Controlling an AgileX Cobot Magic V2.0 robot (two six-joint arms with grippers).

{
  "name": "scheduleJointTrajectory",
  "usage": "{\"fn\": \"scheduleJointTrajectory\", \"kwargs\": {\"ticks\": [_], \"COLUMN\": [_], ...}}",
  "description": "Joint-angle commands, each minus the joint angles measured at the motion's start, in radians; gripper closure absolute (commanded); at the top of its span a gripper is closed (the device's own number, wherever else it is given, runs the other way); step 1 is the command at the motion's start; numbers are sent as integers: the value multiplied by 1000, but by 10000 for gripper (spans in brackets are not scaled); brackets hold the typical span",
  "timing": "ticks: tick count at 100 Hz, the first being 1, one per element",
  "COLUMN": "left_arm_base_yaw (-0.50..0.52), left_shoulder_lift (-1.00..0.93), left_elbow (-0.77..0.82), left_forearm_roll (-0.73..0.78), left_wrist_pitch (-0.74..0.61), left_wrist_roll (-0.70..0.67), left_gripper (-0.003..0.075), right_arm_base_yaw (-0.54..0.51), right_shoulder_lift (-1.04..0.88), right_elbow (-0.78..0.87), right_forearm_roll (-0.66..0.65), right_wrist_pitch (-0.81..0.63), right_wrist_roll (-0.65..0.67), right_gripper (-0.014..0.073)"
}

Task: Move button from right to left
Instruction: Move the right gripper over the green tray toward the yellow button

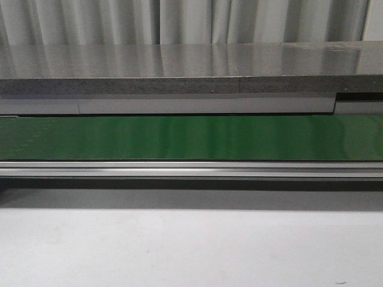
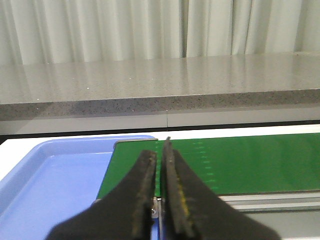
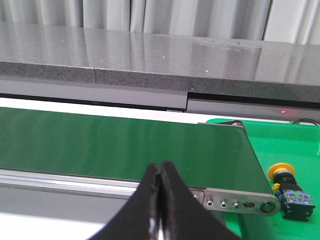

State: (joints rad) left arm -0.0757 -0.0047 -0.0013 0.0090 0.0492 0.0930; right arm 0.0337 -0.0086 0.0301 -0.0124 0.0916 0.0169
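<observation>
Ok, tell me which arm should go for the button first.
The right arm. The button lies on the green tray in the right wrist view, close beside the right gripper, whose fingers are shut and empty. The left gripper sees a blue tray and no button.

The button (image 3: 286, 186) lies in a tray (image 3: 300, 145) at the conveyor belt's (image 3: 125, 145) end — a counter (image 3: 150, 55) behind.

Beyond the right gripper's fingertips (image 3: 160, 172), the green tray (image 3: 300, 145) runs off the picture's edge, and the marking on the button (image 3: 290, 190) is too small to read
</observation>
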Motion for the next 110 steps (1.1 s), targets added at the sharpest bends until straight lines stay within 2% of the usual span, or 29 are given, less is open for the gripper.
{"fn": "scheduleJointTrajectory", "kwargs": {"ticks": [1, 57, 90, 99, 110], "left_arm_base_yaw": [-10, -10, -10, -10, -10], "left_shoulder_lift": [-37, -37, -37, -37, -37], "left_elbow": [41, 41, 41, 41, 41], "left_forearm_roll": [-9, -9, -9, -9, -9], "left_wrist_pitch": [-85, -85, -85, -85, -85], "left_wrist_roll": [-6, -6, -6, -6, -6], "left_gripper": [715, 715, 715, 715, 715], "right_arm_base_yaw": [1, 1, 1, 1, 1], "right_shoulder_lift": [-18, -18, -17, -15, 11], "right_elbow": [0, 0, -15, -62, -164], "right_forearm_roll": [-2, -2, -2, -2, -2], "right_wrist_pitch": [-86, -86, -138, -85, 56], "right_wrist_roll": [-2, -2, -2, -2, -2], "right_gripper": [662, 662, 662, 662, 662]}}
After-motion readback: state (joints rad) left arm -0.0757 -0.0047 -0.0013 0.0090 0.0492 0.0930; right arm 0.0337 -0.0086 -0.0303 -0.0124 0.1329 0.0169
